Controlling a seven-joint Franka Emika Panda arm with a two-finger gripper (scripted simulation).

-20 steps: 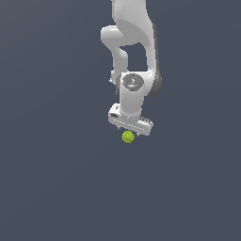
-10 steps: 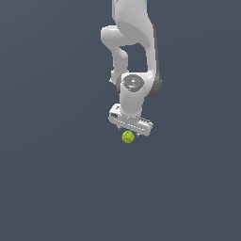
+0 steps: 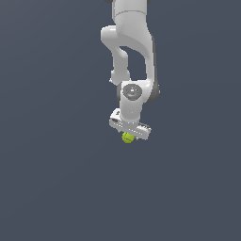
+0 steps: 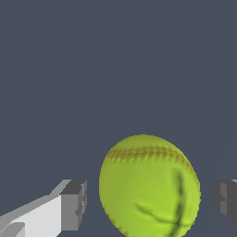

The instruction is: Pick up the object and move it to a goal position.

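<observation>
Yellow-green and crossed by a thin reddish stitched seam, the ball point(image 4: 149, 186) sat between the two dark finger pads point(image 4: 74, 205) in the wrist view, with a visible gap of grey background on either side of it, so the jaws stood open around the ball and neither pad touched it. One pad was carried on a white finger, the other showed only at the picture's edge. In the exterior view the ball point(image 3: 127, 137) appeared as a small bright spot just under the white crossbar of the gripper point(image 3: 129, 134), partly hidden by it and narrower than the gripper's body. The white arm point(image 3: 133, 47) came down from the top of that view, bent at a joint with a round grey cap, and pointed its hand downward over the plain dark grey surface point(image 3: 52, 188). Whether the ball rested on the surface could not be told.
</observation>
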